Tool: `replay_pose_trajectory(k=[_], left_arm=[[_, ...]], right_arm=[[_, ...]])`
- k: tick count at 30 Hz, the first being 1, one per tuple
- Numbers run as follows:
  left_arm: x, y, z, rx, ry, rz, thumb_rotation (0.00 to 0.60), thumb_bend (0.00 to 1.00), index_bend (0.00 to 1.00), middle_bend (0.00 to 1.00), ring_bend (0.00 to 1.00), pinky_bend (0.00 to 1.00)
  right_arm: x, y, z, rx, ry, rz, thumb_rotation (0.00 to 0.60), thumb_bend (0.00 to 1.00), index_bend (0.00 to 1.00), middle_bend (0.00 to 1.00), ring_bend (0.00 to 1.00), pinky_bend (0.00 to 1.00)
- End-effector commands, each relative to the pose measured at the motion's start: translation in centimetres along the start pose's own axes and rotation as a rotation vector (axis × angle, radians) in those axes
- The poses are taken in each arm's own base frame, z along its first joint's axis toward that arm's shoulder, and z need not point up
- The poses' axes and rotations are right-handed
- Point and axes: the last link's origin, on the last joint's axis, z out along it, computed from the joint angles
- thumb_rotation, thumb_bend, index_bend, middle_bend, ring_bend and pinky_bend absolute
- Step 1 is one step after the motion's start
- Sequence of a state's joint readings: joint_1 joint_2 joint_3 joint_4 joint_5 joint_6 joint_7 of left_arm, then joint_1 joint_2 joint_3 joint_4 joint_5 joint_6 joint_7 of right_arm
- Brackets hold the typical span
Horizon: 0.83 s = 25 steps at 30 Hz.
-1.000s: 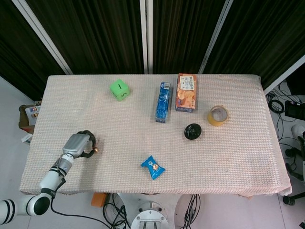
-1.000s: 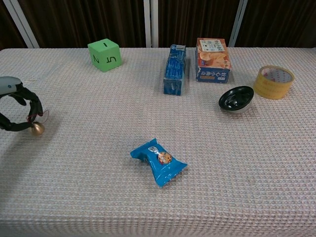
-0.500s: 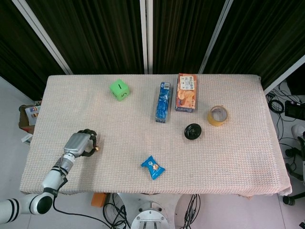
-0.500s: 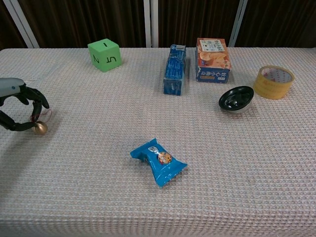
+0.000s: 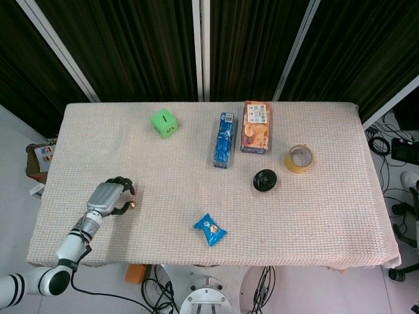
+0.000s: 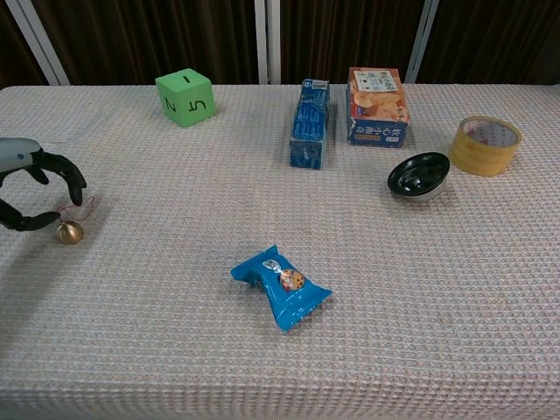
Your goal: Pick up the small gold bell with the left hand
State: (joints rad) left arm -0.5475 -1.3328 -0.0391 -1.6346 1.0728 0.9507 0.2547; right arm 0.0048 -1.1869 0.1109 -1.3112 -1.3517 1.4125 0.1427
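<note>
- Left hand (image 6: 31, 188) at the near left of the cloth-covered table (image 5: 327, 216), its dark fingers (image 6: 72, 179) curled apart in an open arc and grasping nothing; in the head view the same hand (image 5: 108, 197) sits at the end of a grey forearm reaching in from the near left corner
- Small gold bell (image 6: 68, 233) resting on the cloth just beside the fingertips, right at the tip of the thumb, a thin red loop rising from its top; from the head view the bell (image 5: 131, 205) shows as a small gold dot just right of the hand
- Green die (image 6: 185, 97) at the far left, its faces marked with dark numerals
- Blue carton (image 6: 310, 123) lying lengthwise near the far middle, with an orange snack box (image 6: 376, 107) just beside it on the right
- Black bowl (image 6: 419, 175) right of centre, slightly tilted with its opening facing up, and a roll of yellow tape (image 6: 486, 145) near it further right
- Blue snack packet (image 6: 281, 286) lying alone near the middle of the near edge, well apart from the bell and the hand
- Right hand out of both cameras' sight
</note>
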Motion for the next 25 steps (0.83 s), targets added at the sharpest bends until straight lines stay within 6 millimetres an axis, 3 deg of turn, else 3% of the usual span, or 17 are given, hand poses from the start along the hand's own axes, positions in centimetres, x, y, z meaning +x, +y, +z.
replay_pose_trajectory(k=[1, 5, 8, 10, 13, 15, 19, 25], left_arm=[[0.2, -0.2, -0.5, -0.002, 0.007, 0.002, 0.6, 0.41, 0.31, 0.19, 0.13, 0.21], [1.8, -0.9, -2.1, 0.012, 0.091, 0.021, 0.6, 0.35, 0.17, 0.15, 0.11, 0.21], [3.8, -2.3, -4.8, 0.039, 0.257, 0.02, 0.597, 0.24, 0.11, 0.13, 0.09, 0.21], [4.8, -4.1, -7.2, 0.054, 0.393, 0.046, 0.532, 0.19, 0.11, 0.11, 0.08, 0.2], [4.5, -6.8, -10.5, 0.087, 0.479, 0.105, 0.428, 0.12, 0.09, 0.08, 0.07, 0.2], [3.7, -8.1, -12.3, 0.109, 0.48, 0.103, 0.405, 0.11, 0.09, 0.08, 0.06, 0.19], [1.7, -10.1, -15.3, 0.149, 0.454, 0.084, 0.396, 0.09, 0.09, 0.08, 0.06, 0.19], [0.4, -11.2, -17.4, 0.18, 0.458, 0.047, 0.397, 0.09, 0.09, 0.08, 0.06, 0.19]], right_arm=[[0.0, -0.1, 0.0, 0.002, 0.002, 0.001, 0.6, 0.19, 0.0, 0.0, 0.0, 0.0], [0.3, 0.0, -0.2, 0.004, 0.013, 0.005, 0.6, 0.19, 0.0, 0.0, 0.0, 0.0], [0.8, -0.1, -0.4, 0.016, 0.039, 0.013, 0.6, 0.19, 0.0, 0.0, 0.0, 0.0], [1.1, -0.2, -0.5, 0.029, 0.058, 0.014, 0.6, 0.19, 0.0, 0.0, 0.0, 0.0], [1.3, -0.3, -0.7, 0.043, 0.079, 0.019, 0.6, 0.19, 0.0, 0.0, 0.0, 0.0], [1.2, -0.3, -0.8, 0.045, 0.081, 0.023, 0.6, 0.18, 0.0, 0.0, 0.0, 0.0], [1.0, -0.3, -1.0, 0.05, 0.078, 0.021, 0.6, 0.18, 0.0, 0.0, 0.0, 0.0], [1.0, -0.6, -1.1, 0.063, 0.076, 0.013, 0.6, 0.18, 0.0, 0.0, 0.0, 0.0]])
